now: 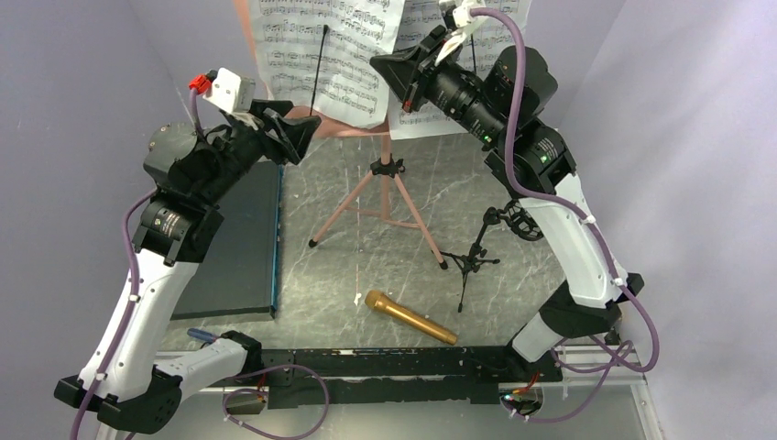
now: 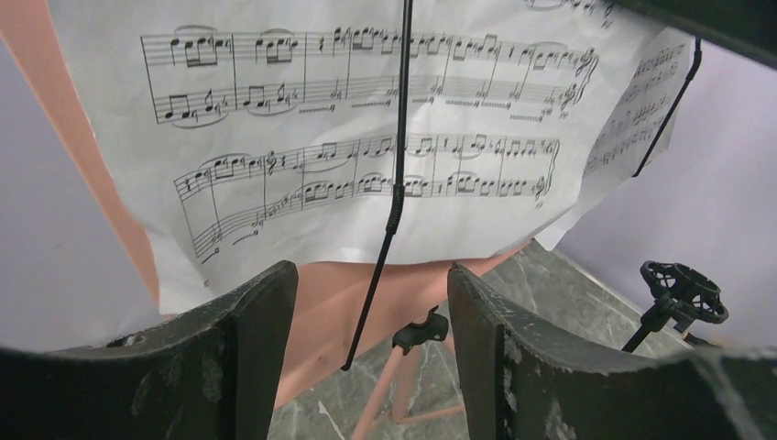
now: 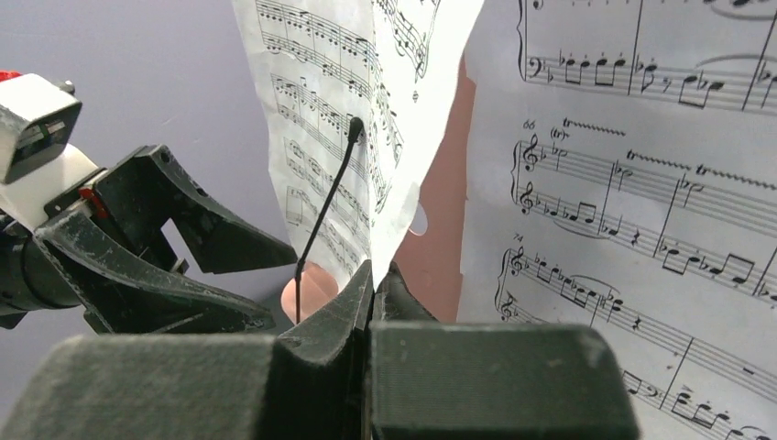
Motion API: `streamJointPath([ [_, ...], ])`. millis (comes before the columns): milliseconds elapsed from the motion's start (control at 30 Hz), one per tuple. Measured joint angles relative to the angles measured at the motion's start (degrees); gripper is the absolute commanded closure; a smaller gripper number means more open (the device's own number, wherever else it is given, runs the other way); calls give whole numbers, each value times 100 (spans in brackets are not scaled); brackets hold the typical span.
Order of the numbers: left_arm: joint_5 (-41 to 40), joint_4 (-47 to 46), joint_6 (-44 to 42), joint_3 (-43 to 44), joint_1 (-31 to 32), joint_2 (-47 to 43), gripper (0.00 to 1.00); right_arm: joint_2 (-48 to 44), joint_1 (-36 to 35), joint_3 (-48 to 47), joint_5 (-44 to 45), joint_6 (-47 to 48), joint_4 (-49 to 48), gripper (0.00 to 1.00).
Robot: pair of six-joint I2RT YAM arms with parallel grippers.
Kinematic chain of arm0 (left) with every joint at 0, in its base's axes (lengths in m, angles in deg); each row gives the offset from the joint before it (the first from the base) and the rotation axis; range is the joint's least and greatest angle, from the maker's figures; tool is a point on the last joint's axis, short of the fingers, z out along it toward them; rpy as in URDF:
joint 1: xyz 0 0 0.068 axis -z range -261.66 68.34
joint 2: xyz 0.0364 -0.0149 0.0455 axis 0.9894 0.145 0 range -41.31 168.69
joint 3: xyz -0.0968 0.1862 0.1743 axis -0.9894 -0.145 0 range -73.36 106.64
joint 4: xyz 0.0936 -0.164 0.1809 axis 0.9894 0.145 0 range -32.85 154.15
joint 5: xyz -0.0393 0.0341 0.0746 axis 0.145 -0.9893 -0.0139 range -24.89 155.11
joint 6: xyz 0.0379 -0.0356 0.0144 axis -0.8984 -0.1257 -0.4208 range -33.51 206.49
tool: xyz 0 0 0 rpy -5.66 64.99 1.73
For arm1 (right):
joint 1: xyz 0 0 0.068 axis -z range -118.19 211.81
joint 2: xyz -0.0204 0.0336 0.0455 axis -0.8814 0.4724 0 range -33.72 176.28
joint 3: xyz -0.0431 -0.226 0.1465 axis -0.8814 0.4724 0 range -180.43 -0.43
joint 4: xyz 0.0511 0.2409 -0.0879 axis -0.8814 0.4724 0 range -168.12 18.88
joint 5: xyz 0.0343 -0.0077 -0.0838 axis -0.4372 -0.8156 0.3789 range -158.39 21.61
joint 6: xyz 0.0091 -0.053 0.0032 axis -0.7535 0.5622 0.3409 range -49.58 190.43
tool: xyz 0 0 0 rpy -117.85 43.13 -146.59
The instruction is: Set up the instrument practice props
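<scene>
Right gripper (image 3: 371, 275), fingers pinched on left sheet-music page (image 3: 321, 92) at its right edge, likely squaring it on pink music stand (image 2: 322, 316); left gripper (image 2: 369, 270) hovers beside, fingers spread, empty

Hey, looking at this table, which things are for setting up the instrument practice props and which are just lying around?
For the job: pink perforated music stand with tripod legs; white sheet-music pages; gold handheld microphone; small black tripod mic stand.
Just lying about: dark flat rectangular case.
</scene>
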Motion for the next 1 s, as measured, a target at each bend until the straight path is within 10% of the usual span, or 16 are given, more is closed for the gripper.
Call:
streamJointPath([
  [1000,-389,472,-155,7,0,-2,31,262,0,-225,-76,164,717,100],
])
